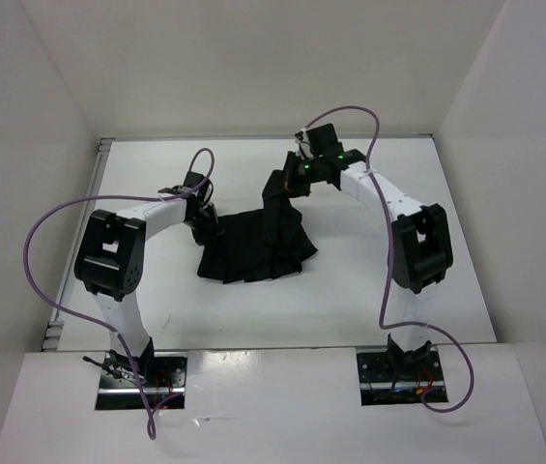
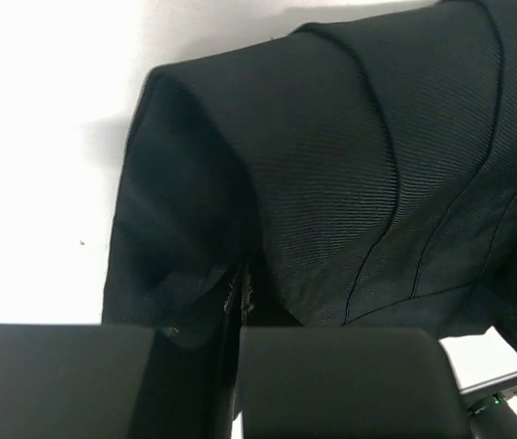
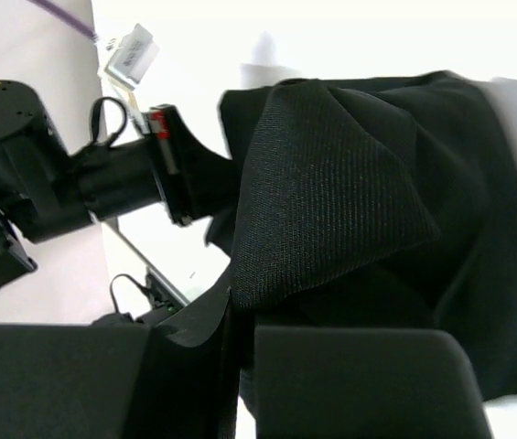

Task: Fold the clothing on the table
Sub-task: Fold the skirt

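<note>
The black clothing lies bunched in the middle of the white table, with pleat-like ridges showing. My left gripper is at the garment's left edge, shut on a fold of the fabric. In the left wrist view the clothing drapes from the shut left gripper. My right gripper holds the far right part lifted off the table. In the right wrist view the right gripper pinches the clothing, which hangs in a pointed fold.
White upright walls close in the table on the left, back and right. Purple cables loop beside both arms. The left arm's wrist shows close by in the right wrist view. The arm bases sit at the near edge.
</note>
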Motion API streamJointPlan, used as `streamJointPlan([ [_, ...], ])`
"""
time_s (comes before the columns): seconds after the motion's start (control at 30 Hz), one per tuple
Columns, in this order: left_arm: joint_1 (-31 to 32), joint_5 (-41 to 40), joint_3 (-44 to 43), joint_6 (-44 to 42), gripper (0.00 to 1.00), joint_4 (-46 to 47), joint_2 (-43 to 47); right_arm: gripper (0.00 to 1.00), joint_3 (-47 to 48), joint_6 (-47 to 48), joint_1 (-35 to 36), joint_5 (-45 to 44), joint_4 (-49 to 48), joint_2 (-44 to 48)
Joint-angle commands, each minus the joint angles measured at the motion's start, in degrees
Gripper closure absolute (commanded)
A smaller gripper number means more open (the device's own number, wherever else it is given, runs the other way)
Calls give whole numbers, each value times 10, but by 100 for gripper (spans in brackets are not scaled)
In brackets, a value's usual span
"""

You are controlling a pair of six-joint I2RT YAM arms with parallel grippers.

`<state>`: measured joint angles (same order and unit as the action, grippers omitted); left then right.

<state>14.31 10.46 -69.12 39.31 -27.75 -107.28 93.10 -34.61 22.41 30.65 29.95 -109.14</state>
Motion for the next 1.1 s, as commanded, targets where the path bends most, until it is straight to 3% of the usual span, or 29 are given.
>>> streamJointPlan([
  [0.0, 0, 15, 0, 5, 100, 14, 10, 100, 42, -28, 36, 17, -53, -25],
  [0.37, 0, 10, 0, 5, 100, 9, 16, 100, 122, -63, 102, 40, -71, -142],
  [0.43, 0, 4, -5, 5, 100, 9, 21, 89, 138, -69, 108, 47, -76, -156],
  [0.53, -12, 4, -15, 5, 100, -5, 33, 89, 132, -88, 113, 91, -133, -163],
  [0.57, -17, 4, -15, 0, 100, -5, 47, 86, 124, -97, 113, 116, -181, -163],
  [0.6, -28, 4, -28, 0, 100, -12, 57, 65, 110, -123, 113, 122, -206, -163],
  [0.67, -34, 4, -47, -7, 100, -34, 99, 40, 97, -144, 113, 122, -250, -149],
  [0.73, -48, -25, -74, -15, 100, -68, 150, 32, 65, -183, 108, 132, -336, -122],
  [0.8, -48, -68, -126, -31, 100, -92, 180, 29, 37, -212, 100, 143, -407, -89],
  [0.9, -48, -75, -182, -55, 98, -132, 216, 29, 37, -203, 85, 113, -363, -45],
  [0.97, -48, -38, -196, -63, 98, -139, 222, 29, 61, -145, 85, 66, -300, -26],
  [1.07, -48, 96, -170, -64, 98, -96, 222, 31, 67, -102, 75, 6, -216, -12],
])
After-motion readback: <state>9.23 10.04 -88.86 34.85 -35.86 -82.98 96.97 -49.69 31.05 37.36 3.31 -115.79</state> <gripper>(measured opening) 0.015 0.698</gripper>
